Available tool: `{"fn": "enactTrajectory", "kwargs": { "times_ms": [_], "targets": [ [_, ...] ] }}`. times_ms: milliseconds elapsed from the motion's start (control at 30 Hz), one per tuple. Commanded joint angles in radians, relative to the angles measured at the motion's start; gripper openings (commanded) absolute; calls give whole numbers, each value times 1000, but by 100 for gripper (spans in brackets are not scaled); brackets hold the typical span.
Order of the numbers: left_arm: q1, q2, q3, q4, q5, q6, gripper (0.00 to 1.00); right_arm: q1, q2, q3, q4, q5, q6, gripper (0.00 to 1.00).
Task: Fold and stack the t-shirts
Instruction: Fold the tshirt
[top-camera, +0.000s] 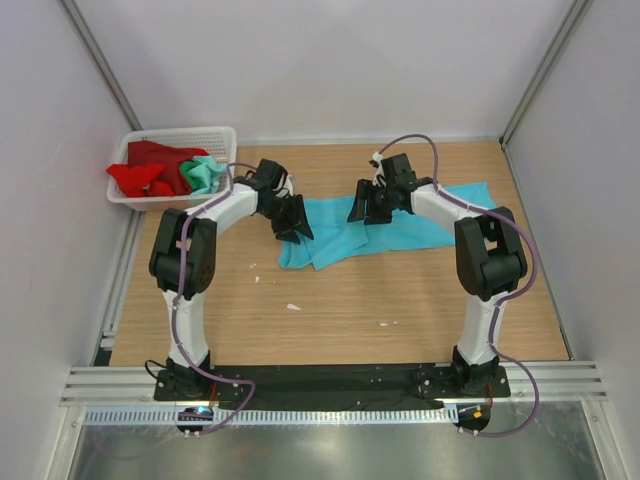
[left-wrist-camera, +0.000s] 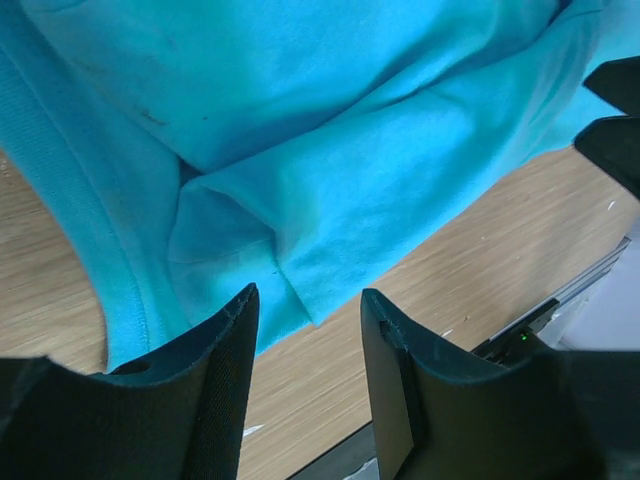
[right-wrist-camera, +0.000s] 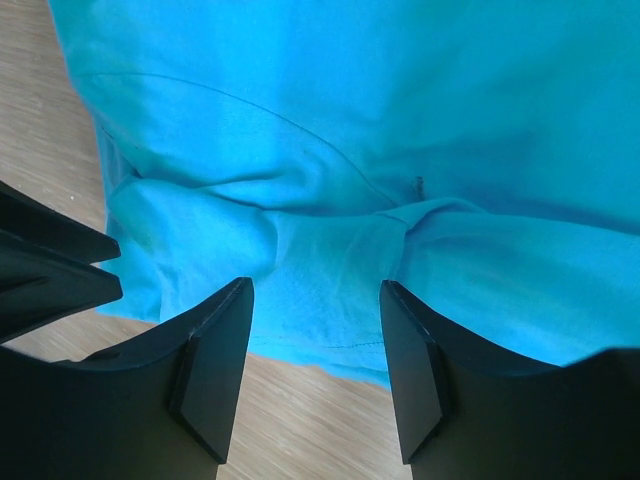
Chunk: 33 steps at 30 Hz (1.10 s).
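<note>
A turquoise t-shirt (top-camera: 400, 232) lies crumpled on the wooden table between the two arms. My left gripper (top-camera: 293, 226) hovers over its left end and is open; in the left wrist view the gripper (left-wrist-camera: 305, 300) has only a folded shirt edge (left-wrist-camera: 340, 170) and bare wood below the gap. My right gripper (top-camera: 367, 208) hovers over the shirt's upper middle, also open. In the right wrist view that gripper (right-wrist-camera: 315, 290) has nothing between its fingers, with rumpled cloth (right-wrist-camera: 400, 120) beneath. A red t-shirt (top-camera: 145, 172) and a mint green t-shirt (top-camera: 205, 174) lie bunched in the basket.
The white mesh basket (top-camera: 190, 134) stands at the back left corner of the table (top-camera: 400, 310). Small white specks (top-camera: 292, 306) lie on the wood in front of the shirt. Grey walls close in the table on three sides.
</note>
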Motion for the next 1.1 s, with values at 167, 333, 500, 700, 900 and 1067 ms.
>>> {"fn": "enactTrajectory", "kwargs": {
  "times_ms": [167, 333, 500, 700, 900, 1067],
  "targets": [
    [-5, 26, 66, -20, 44, -37, 47, -13, -27, -35, 6, -44, -35, 58],
    [-6, 37, 73, -64, 35, -51, 46, -16, -27, -46, 11, -50, -32, 57],
    [-20, 37, 62, -73, 27, -60, 44, -24, -27, -51, 14, -53, -32, 57],
    [-31, 47, 53, -41, 16, -72, 43, -26, -22, -61, 25, -67, -23, 56],
    [-31, 78, 79, -38, -11, -71, 42, -27, -16, -65, 34, -73, -20, 55],
    [-32, 96, 93, -30, -13, -72, 42, -30, -10, -65, 34, -78, -18, 54]
  ]
}}
